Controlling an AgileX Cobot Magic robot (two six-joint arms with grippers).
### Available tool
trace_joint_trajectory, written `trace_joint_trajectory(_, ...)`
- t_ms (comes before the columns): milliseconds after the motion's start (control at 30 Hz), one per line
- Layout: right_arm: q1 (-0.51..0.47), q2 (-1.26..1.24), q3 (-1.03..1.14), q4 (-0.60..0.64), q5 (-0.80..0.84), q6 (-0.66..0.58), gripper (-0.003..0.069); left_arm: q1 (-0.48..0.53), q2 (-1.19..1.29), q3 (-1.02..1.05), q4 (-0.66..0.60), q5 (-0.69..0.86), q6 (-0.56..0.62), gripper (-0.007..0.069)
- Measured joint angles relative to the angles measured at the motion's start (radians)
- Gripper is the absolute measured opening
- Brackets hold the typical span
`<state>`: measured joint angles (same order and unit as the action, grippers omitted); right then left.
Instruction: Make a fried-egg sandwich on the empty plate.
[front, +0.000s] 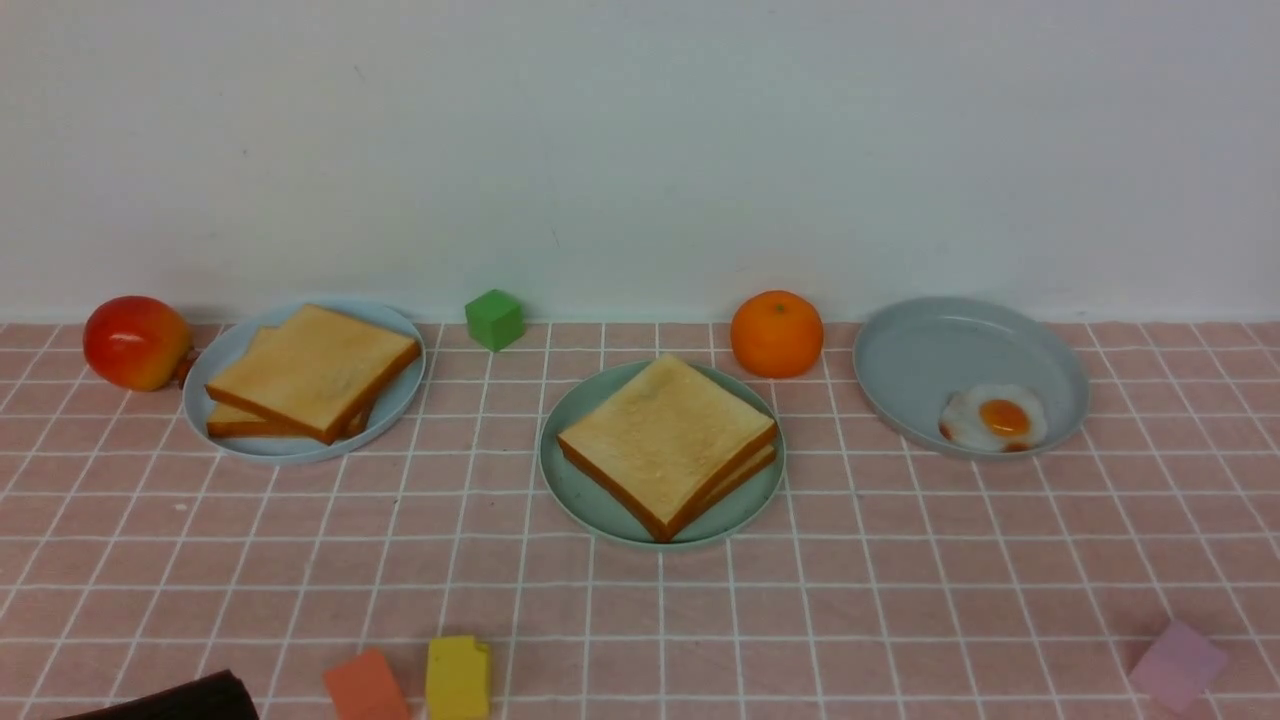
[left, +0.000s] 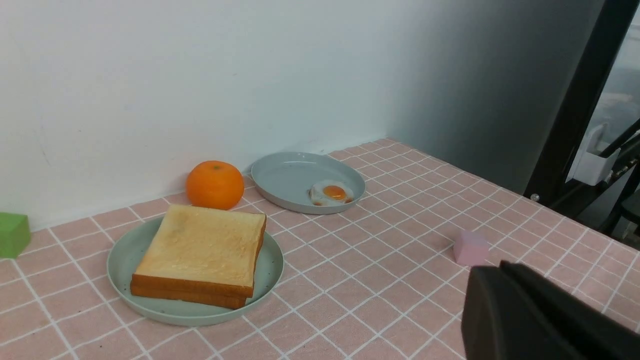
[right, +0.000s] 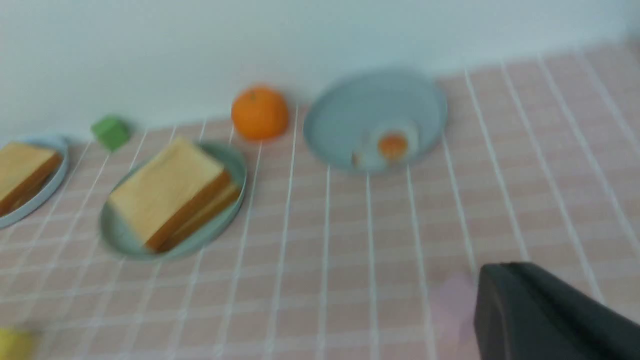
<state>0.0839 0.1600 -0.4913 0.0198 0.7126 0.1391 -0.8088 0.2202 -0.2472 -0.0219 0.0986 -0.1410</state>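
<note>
Toast is stacked two slices deep on the mint plate (front: 570, 490) at table centre, so we judge the sandwich (front: 668, 442) assembled, tho no egg shows between the slices. One egg (front: 994, 418) sits on the grey plate (front: 920, 350) at 3 o'clock, w/ the orange (front: 776, 333) between. Both grippers, left (left: 520, 310) and right (right: 540, 310), are pressed together, holding nothing, the left parked near us, the right moving, prob. clear of the food.

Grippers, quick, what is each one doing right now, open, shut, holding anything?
Left gripper: shut, holding nothing.
Right gripper: shut, holding nothing.
</note>
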Motion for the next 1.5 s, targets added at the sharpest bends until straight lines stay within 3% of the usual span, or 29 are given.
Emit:
trace_joint_trajectory(67, -0.003, -0.04, 0.201, -0.08, -0.227, -0.044, -0.0012, 0.0, 0.0, 0.0, 0.0, 0.0, 0.0, -0.0013)
trace_joint_trajectory(167, -0.003, -0.087, 0.372, -0.156, -0.335, -0.02, -0.0012, 0.0, 0.0, 0.0, 0.0, 0.0, 0.0, -0.0013)
trace_joint_trajectory(233, -0.003, -0.136, 0.471, -0.206, -0.371, 0.061, -0.0012, 0.0, 0.0, 0.0, 0.0, 0.0, 0.0, -0.0013)
trace_joint_trajectory(400, -0.004, -0.17, 0.515, -0.258, -0.35, 0.179, -0.0012, 0.0, 0.0, 0.0, 0.0, 0.003, 0.0, -0.0013)
trace_joint_trajectory(700, -0.083, -0.171, 0.513, -0.24, -0.335, 0.189, -0.0012, 0.0, 0.0, 0.0, 0.0, 0.003, 0.0, -0.001)
trace_joint_trajectory(967, -0.122, -0.171, 0.511, -0.198, -0.328, 0.058, -0.0012, 0.0, 0.0, 0.0, 0.0, 0.003, 0.0, -0.0005)
trace_joint_trajectory(1500, -0.122, -0.171, 0.51, -0.19, -0.326, 0.045, -0.0006, 0.0, 0.0, 0.0, 0.0, 0.003, 0.0, 0.0007)
